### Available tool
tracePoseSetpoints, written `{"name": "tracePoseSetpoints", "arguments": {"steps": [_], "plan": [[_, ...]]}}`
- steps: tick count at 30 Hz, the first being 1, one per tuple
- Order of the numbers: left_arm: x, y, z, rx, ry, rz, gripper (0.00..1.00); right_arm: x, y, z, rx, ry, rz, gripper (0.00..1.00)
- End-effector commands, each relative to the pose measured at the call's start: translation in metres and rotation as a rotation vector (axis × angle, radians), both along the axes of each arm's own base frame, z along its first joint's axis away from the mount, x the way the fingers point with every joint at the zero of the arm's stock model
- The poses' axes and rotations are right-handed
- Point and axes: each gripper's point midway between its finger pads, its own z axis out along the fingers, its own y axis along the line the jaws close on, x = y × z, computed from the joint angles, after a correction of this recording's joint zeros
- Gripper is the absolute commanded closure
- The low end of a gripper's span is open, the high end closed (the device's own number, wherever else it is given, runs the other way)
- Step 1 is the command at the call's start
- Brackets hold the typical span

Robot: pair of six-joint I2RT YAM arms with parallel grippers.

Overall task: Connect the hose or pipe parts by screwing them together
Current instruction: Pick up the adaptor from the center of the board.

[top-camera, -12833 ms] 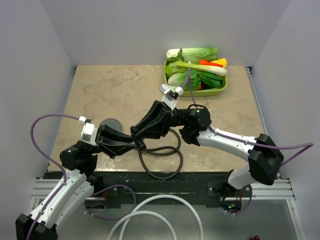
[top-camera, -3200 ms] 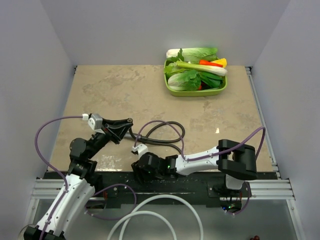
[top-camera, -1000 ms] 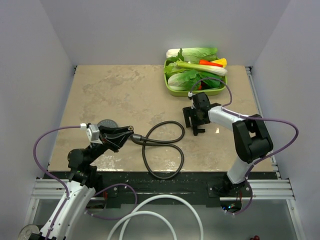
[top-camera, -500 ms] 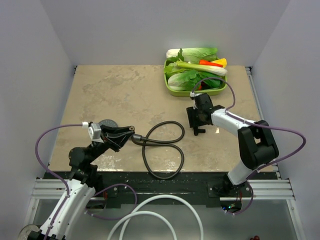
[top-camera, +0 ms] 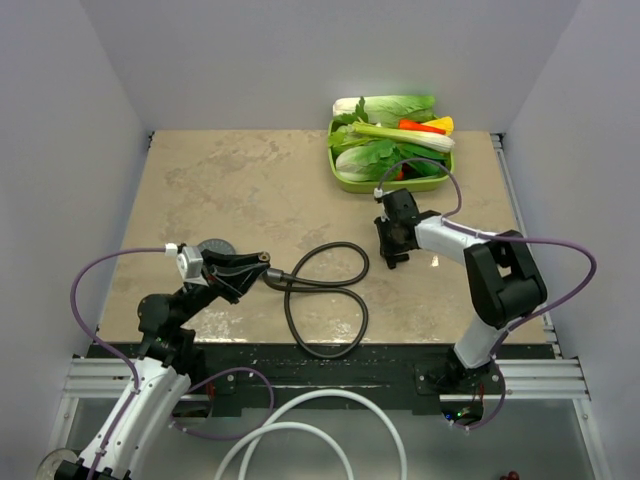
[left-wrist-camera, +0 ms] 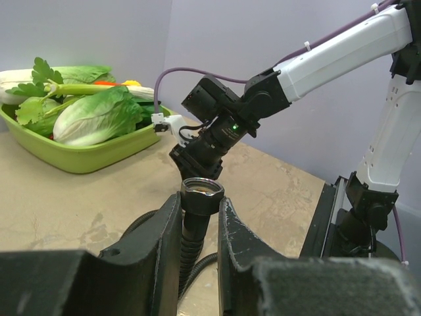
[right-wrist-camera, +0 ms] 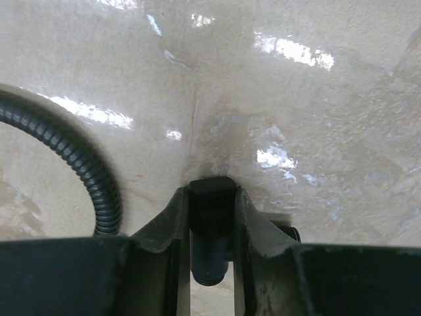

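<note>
The left gripper [left-wrist-camera: 199, 205] is clamping the long black hose [right-wrist-camera: 84, 164] just below its end nut, jaws narrow. Just right of the hose's loop, the right gripper [right-wrist-camera: 210, 197] is squeezing the small black fitting [right-wrist-camera: 212, 230] between narrow jaws. The shower head [top-camera: 214, 246] is lying left of the hose.

The left arm [top-camera: 137, 403] and the right arm [top-camera: 450, 238] are built alike: glossy white tube-shaped links joined by bulky black joints. The left end effector [top-camera: 262, 260] and the right end effector [right-wrist-camera: 212, 224] are matt black, each with two thick fingers [right-wrist-camera: 164, 227]. Just behind each sits a small white block [top-camera: 188, 262], and from there a thin purple cable [top-camera: 85, 285] loops back along the links. A tiny green light [left-wrist-camera: 235, 126] glows on the black housing behind the right end effector (a white zip tie [left-wrist-camera: 307, 46] sits further back).
</note>
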Motion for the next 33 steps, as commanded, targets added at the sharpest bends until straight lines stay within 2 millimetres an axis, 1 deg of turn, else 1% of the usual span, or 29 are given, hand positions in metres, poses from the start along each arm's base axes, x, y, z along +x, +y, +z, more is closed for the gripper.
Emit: {"name": "tracePoseSetpoints", "arguments": {"steps": [1,2,4,5,6,7,8,9,10,11,12,13,14,15,16,17,18,19,21,23,25,26,27,28,29,31,33], "plan": [[-0.005,0.002,0.021,-0.025,-0.068,-0.003,1.00,0.002,0.018,0.003,0.048,0.010,0.044,1.00],[-0.005,0.002,0.022,-0.026,-0.076,-0.004,1.00,0.002,0.025,0.011,0.060,-0.007,0.059,1.00],[-0.008,0.000,0.019,-0.027,-0.079,-0.021,1.00,0.007,0.050,0.054,0.173,-0.098,0.133,1.00],[-0.012,0.000,0.022,-0.036,-0.098,-0.032,1.00,0.005,0.067,0.075,0.224,-0.144,0.201,1.00],[-0.014,-0.001,0.023,-0.040,-0.106,-0.043,1.00,0.007,0.083,0.121,0.304,-0.264,0.271,1.00],[-0.019,-0.003,0.021,-0.036,-0.110,-0.070,1.00,-0.003,0.108,0.153,0.408,-0.313,0.389,1.00],[-0.024,-0.004,0.025,-0.048,-0.124,-0.088,1.00,-0.016,0.129,0.180,0.448,-0.377,0.503,1.00],[-0.027,-0.004,0.027,-0.053,-0.132,-0.102,1.00,-0.025,0.144,0.214,0.512,-0.466,0.589,1.00],[-0.033,-0.007,0.024,-0.050,-0.135,-0.130,1.00,-0.044,0.154,0.258,0.587,-0.563,0.678,1.00],[-0.039,-0.007,0.029,-0.069,-0.141,-0.152,1.00,-0.062,0.166,0.283,0.638,-0.624,0.754,1.00],[-0.043,-0.008,0.030,-0.073,-0.145,-0.168,1.00,-0.070,0.172,0.313,0.690,-0.716,0.807,1.00],[-0.047,-0.009,0.030,-0.071,-0.143,-0.192,1.00,-0.092,0.175,0.344,0.763,-0.783,0.893,1.00],[-0.052,-0.010,0.034,-0.082,-0.152,-0.212,1.00,-0.102,0.179,0.370,0.830,-0.857,0.927,1.00],[-0.055,-0.010,0.034,-0.080,-0.155,-0.228,1.00,-0.111,0.180,0.388,0.867,-0.895,0.959,1.00],[-0.059,-0.010,0.039,-0.088,-0.173,-0.238,1.00,-0.127,0.185,0.399,0.929,-0.892,1.013,1.00],[-0.062,-0.010,0.041,-0.099,-0.166,-0.253,1.00,-0.135,0.187,0.415,0.962,-0.947,1.051,1.00],[-0.065,-0.011,0.042,-0.098,-0.167,-0.270,1.00,-0.143,0.191,0.424,0.987,-0.964,1.088,1.00],[-0.070,-0.011,0.047,-0.103,-0.191,-0.280,1.00,-0.156,0.198,0.430,1.024,-0.966,1.129,1.00],[-0.075,-0.011,0.050,-0.111,-0.191,-0.302,1.00,-0.169,0.206,0.442,1.077,-0.999,1.198,1.00],[-0.080,-0.010,0.055,-0.120,-0.208,-0.313,1.00,-0.186,0.217,0.450,1.136,-1.017,1.272,1.00],[-0.085,-0.010,0.059,-0.125,-0.226,-0.321,1.00,-0.201,0.225,0.452,1.181,-1.014,1.332,1.00],[-0.086,-0.010,0.060,-0.128,-0.224,-0.328,1.00,-0.207,0.227,0.457,1.197,-1.035,1.357,1.00],[-0.088,-0.010,0.061,-0.129,-0.229,-0.335,1.00,-0.210,0.233,0.455,1.210,-1.016,1.390,1.00],[-0.091,-0.010,0.064,-0.130,-0.239,-0.341,1.00,-0.219,0.237,0.456,1.230,-1.004,1.422,1.00],[-0.092,-0.009,0.065,-0.137,-0.235,-0.348,1.00,-0.225,0.238,0.460,1.249,-1.022,1.448,1.00],[-0.095,-0.009,0.069,-0.141,-0.247,-0.352,1.00,-0.236,0.241,0.461,1.280,-1.012,1.490,1.00],[-0.095,-0.008,0.072,-0.154,-0.241,-0.354,1.00,-0.242,0.242,0.464,1.297,-1.030,1.511,1.00]]}}
